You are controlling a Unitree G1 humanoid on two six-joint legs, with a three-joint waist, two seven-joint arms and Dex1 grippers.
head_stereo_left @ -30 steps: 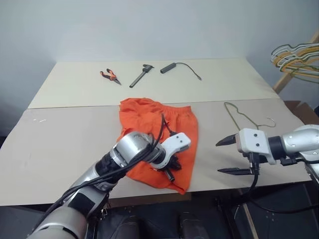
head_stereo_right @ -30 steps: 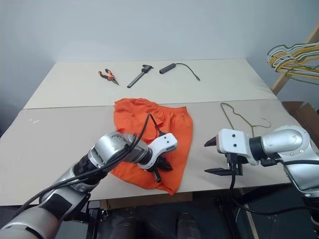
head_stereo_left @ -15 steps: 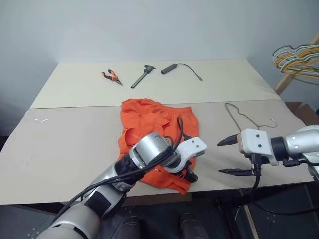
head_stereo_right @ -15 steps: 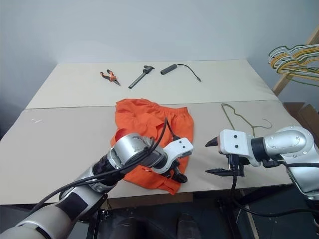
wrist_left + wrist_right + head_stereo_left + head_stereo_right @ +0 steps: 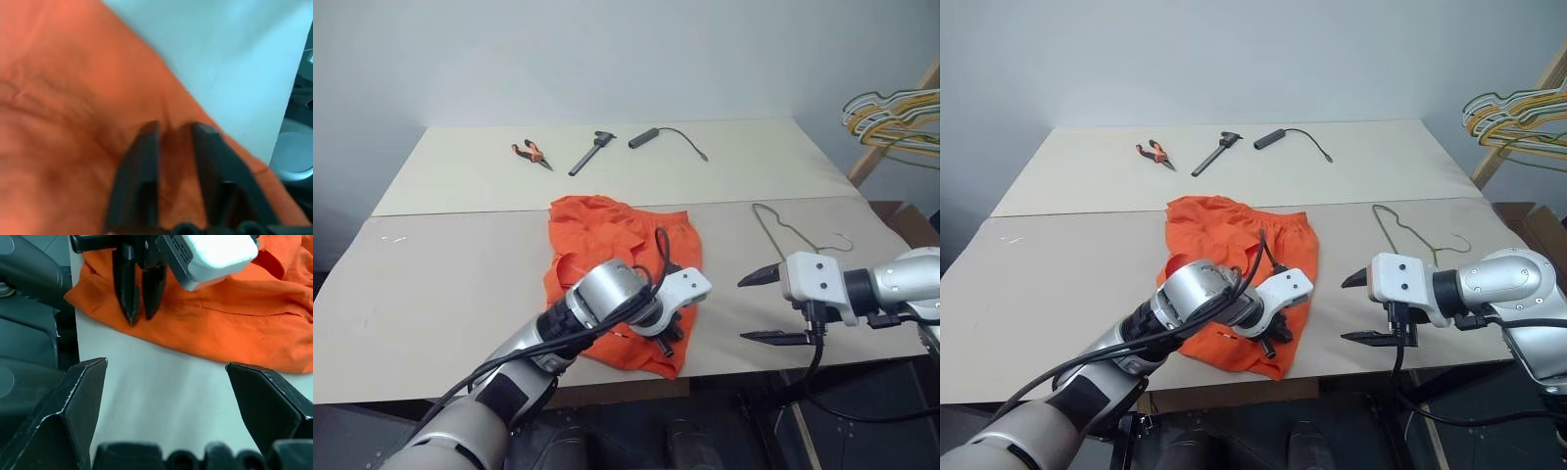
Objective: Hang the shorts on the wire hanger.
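Both L end effector (image 5: 173, 129) tips on shorts (image 5: 607, 230) near hem, nearly closed

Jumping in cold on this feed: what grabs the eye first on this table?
The bright orange shorts lie crumpled at the middle of the near table, with the left gripper down on their near hem, fingers close together on the cloth. To their right, the right gripper hovers wide open above the table's near edge, holding nothing. Just beyond it the thin wire hanger lies flat on the table, apart from the shorts.
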